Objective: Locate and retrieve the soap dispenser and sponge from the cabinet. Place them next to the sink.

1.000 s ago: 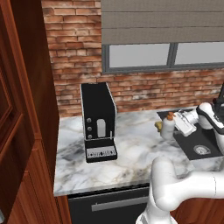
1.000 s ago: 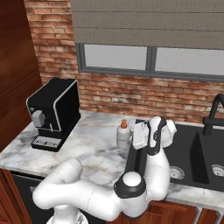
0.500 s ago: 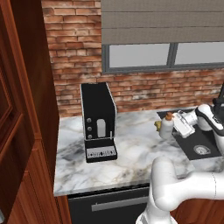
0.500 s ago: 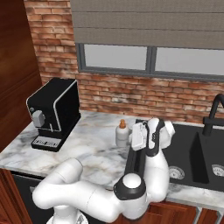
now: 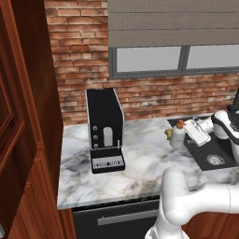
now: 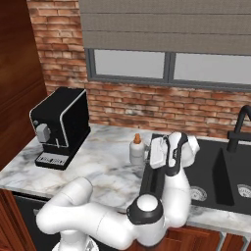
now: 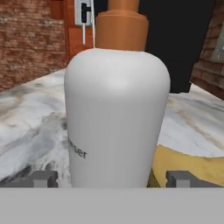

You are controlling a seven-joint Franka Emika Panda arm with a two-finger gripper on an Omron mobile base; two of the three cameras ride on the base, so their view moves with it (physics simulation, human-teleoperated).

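Beside the sink (image 6: 215,169), soap dispenser (image 6: 137,150) (sponge (image 7: 192,168) behind) stands between wide, unclamped jaws; coffee machine (image 6: 61,126) well apart.

In the hand view we see the sponge (image 7: 192,164) only in part: the bottle (image 7: 116,118) covers its left end, and the pump top (image 7: 121,24) is cut by the upper edge. In the right base view the arm hides the sink's (image 6: 223,166) near-left corner.
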